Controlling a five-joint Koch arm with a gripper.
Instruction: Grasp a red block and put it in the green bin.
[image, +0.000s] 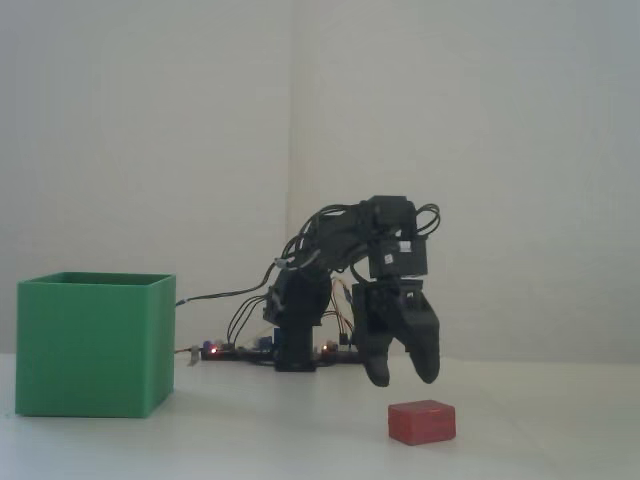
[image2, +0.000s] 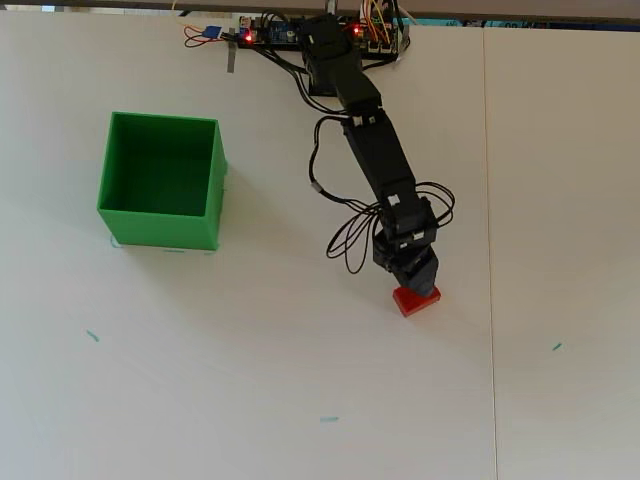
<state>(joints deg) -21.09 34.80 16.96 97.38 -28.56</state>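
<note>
Red block (image: 421, 421): lying flat on the white table (image2: 250, 380), free of any grip; seen from above (image2: 418, 300) it sits turned at a slant, well apart from the green bin and to the right of it in the overhead view

Green bin (image2: 160, 180): upright and open-topped, with nothing showing inside from above; in the fixed view (image: 92, 345) it stands far left of the block

Gripper (image: 402, 378): hangs above the red block, tips pointing down, with a clear gap of air between tips and block; two dark jaws show side by side in the fixed view with a space between them, so I'd call it parted, holding nothing

Gripper from above (image2: 414, 285): its body covers the block's far edge, the side nearest the arm's base; only the near part of the block peeps out below it

Which way the block lies: straight down from the tips and a touch toward the camera side of the overhead view, away from the base

Block's long axis: runs slantwise, lower-left to upper-right in the overhead view; whether the jaws straddle its short side I cannot tell from here

Arm (image2: 370, 150): stretched from the circuit board (image2: 270, 35) at the table's far edge out to the block

Step in hand, as I judge it: the reach is about done; a short drop, then closing on the block

What could go wrong: a slightly off-centre drop might nudge the block rather than straddle it
</note>
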